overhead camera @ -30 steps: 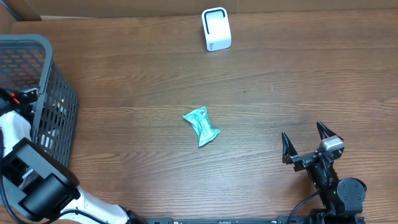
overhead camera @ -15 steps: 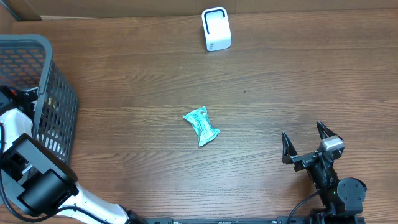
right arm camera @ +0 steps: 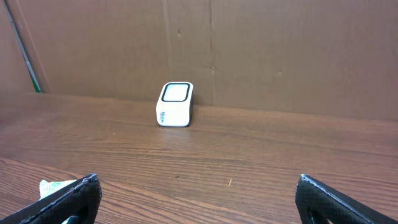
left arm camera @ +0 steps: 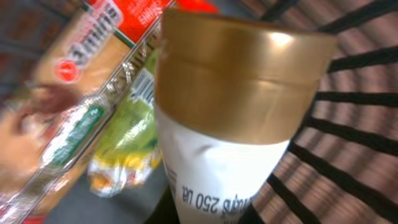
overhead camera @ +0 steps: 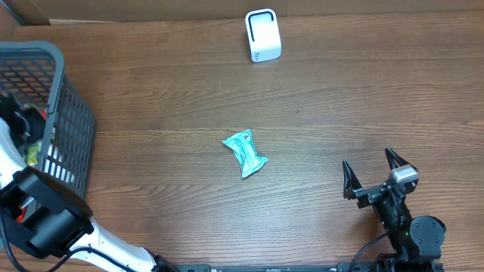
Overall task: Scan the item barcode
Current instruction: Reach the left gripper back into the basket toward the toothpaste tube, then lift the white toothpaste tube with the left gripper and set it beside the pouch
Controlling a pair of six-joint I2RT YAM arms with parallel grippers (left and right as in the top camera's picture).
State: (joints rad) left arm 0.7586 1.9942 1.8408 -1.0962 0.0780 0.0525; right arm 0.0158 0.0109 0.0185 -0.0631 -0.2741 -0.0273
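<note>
Left gripper (overhead camera: 21, 125) closed inside basket (overhead camera: 72, 128), fingers hidden; bottle (left arm camera: 230, 124) label cut off. Right gripper (overhead camera: 368, 160) wide, empty.

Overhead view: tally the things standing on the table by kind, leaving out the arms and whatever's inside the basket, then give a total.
White scanner: 1
Teal packet: 1
Grey plastic basket: 1
Total: 3
</note>
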